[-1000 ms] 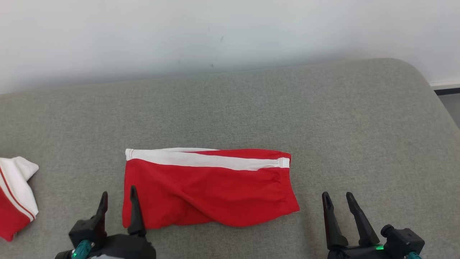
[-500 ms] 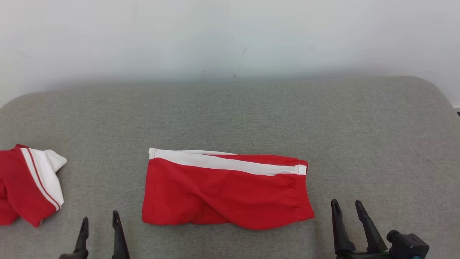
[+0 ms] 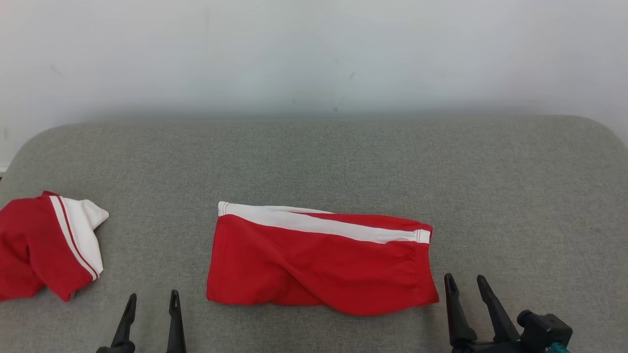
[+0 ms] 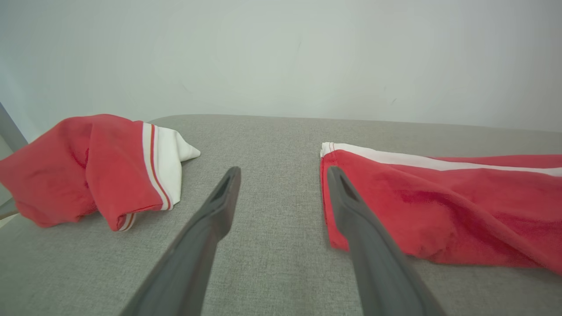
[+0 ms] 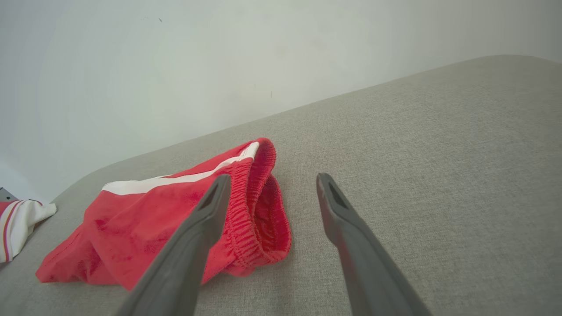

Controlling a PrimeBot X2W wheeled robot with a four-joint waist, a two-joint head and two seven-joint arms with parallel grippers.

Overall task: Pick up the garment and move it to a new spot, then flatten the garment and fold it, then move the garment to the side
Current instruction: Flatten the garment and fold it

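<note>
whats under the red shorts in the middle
The grey cushion shows all around the red shorts, which lie on it. Anything beneath or within their folds is covered.

- The left gripper (image 4: 283,173) stands with its two dark fingers (image 4: 210,224) spread wide and nothing between them, over a grey woven cushion (image 4: 272,140).
- Left of the fingers lies the jersey (image 4: 101,162), a crumpled red heap; a white sleeve (image 4: 169,149) with red-and-white striped trim points toward the middle.
- On the right lies a folded red garment (image 4: 439,206) with a white stripe (image 4: 417,162) along its far edge.
- The right-hand finger crosses that garment's near corner (contact cannot be told).
- A plain pale wall (image 4: 281,52) rises behind the cushion.
</note>
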